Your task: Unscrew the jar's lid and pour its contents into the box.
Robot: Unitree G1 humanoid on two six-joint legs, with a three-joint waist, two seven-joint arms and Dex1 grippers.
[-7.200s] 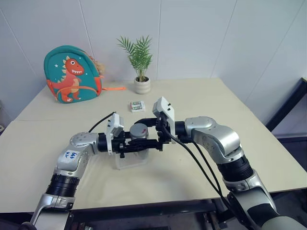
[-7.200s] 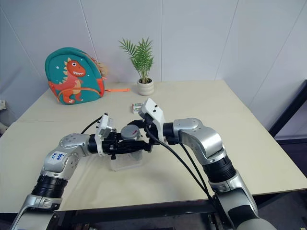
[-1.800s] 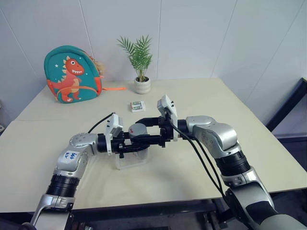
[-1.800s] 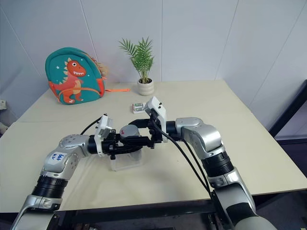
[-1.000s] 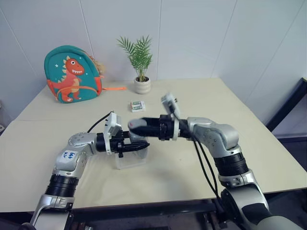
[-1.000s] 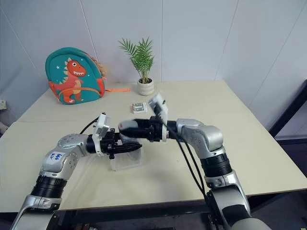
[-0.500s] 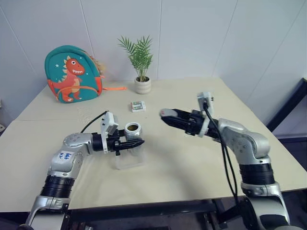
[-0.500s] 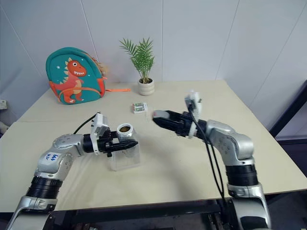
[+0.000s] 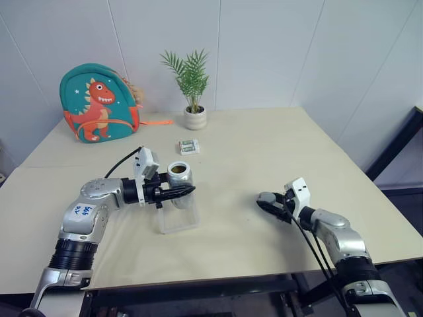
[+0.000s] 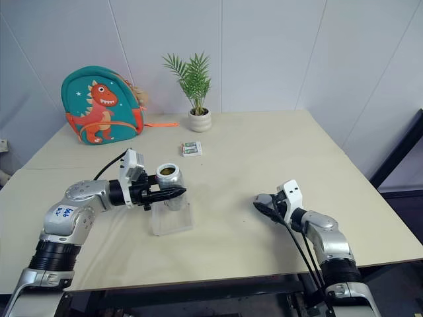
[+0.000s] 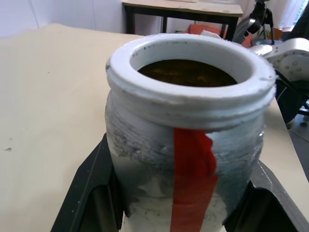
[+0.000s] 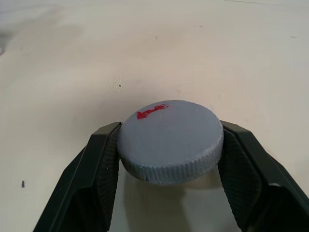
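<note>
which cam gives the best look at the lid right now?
Right wrist view: the lid sits close up between the right gripper fingers, grey top and ribbed edge clear. In the head views it is a small grey shape low over the table.

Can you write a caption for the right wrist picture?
Right gripper holds the grey lid just above the table.
</note>
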